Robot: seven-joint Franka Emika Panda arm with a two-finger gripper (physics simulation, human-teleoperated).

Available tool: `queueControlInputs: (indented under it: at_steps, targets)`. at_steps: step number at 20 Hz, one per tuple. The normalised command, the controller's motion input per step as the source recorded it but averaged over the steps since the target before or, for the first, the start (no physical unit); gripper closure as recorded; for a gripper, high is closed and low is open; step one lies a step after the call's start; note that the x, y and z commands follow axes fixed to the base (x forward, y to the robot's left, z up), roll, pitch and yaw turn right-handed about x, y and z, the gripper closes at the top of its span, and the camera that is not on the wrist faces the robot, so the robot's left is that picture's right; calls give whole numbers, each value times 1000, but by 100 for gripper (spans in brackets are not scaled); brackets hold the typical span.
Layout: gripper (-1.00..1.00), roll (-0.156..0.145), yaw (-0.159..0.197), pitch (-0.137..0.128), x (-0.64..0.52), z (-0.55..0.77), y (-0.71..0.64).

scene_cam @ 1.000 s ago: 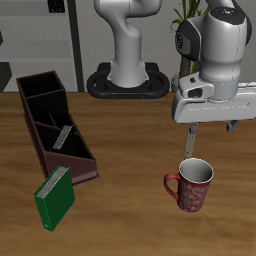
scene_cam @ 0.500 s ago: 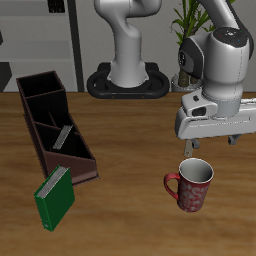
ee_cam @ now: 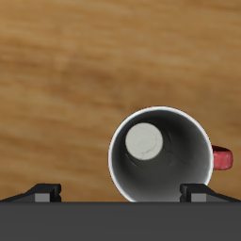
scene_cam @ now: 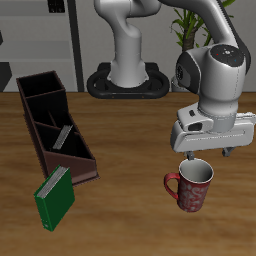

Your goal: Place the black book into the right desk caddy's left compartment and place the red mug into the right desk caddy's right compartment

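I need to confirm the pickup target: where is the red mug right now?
In the exterior view the red mug stands upright on the table near its front edge, directly under the gripper, well apart from the left desk caddy.

Wooden table (scene_cam: 120,130) w/ warm brown grain fills most of the scene. Behind it: grey panelled wall (scene_cam: 45,40) w/ dark vertical strips, a green potted plant (scene_cam: 186,22) at back. Light is even, soft shadows on the tabletop.
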Motion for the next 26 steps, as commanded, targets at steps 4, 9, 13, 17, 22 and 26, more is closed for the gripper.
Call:
queueControlInputs:
  at_steps: [4,9,13,17,22,26]
  targets:
    - [-100,-1,105,12,-81,-377,-32]
    - [-100,-8,205,67,-51,-547,-84]
    - [-100,13,78,54,-33,-289,-116]
    - [100,-35,40,32,14,-170,-162]
    - [100,-4,-1,-20,-55,178,-78]
    - [100,-18,-12,-51,-93,347,-182]
